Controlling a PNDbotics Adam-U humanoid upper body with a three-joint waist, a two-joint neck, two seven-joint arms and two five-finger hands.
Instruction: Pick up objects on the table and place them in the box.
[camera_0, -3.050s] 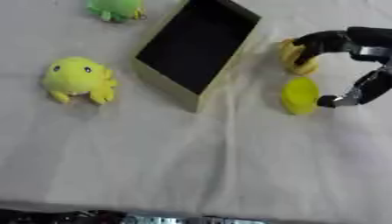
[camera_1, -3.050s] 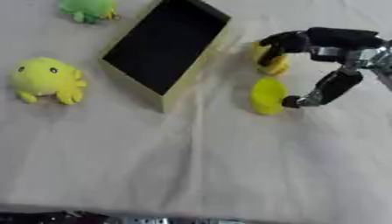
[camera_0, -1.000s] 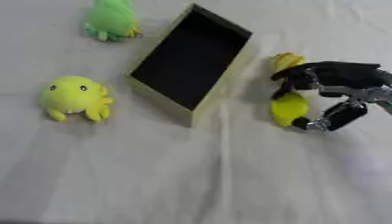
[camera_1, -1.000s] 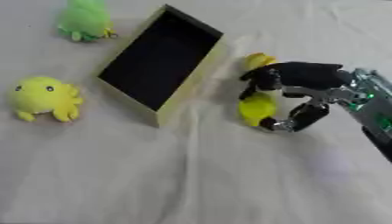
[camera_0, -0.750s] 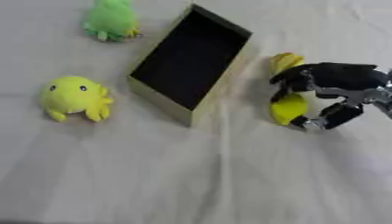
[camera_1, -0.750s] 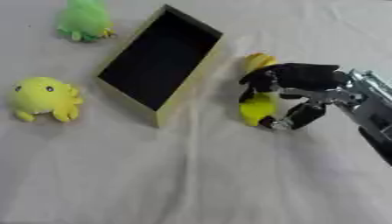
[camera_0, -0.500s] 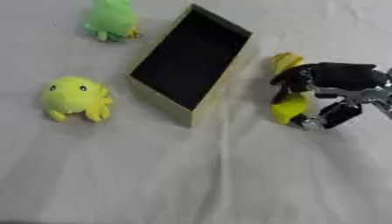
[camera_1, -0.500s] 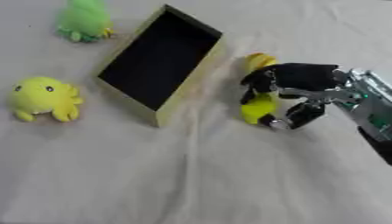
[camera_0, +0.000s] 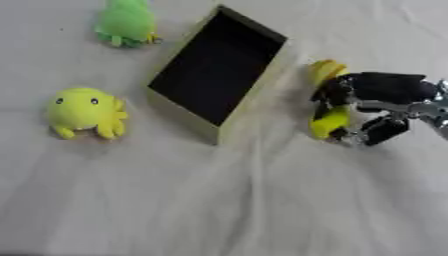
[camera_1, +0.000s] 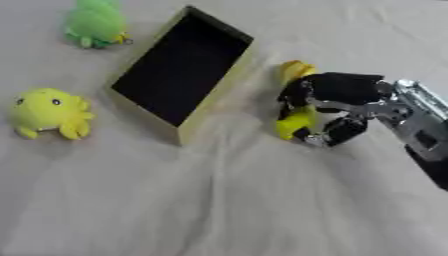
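Note:
A pale box (camera_0: 223, 121) with a black inside lies slanted at the top centre of the white cloth. Just right of it a yellow tub and a separate yellow-orange striped thing lie on the cloth, and my right hand (camera_0: 378, 90) comes in from the right with its fingers and thumb curled round the tub. Part of the tub is hidden under the hand. A yellow plush creature (camera_0: 83, 111) with dark eyes sits to the left of the box. A green plush toy (camera_0: 127, 22) lies at the top left. My left hand shows in neither view.
The white cloth (camera_0: 245, 205) is creased and runs across the whole lower half. My right forearm (camera_1: 420, 132), silver and black, enters from the right edge.
The camera has tilted, so the whole scene has shifted. My right hand has come down over the yellow tub and its fingers have closed in round it.

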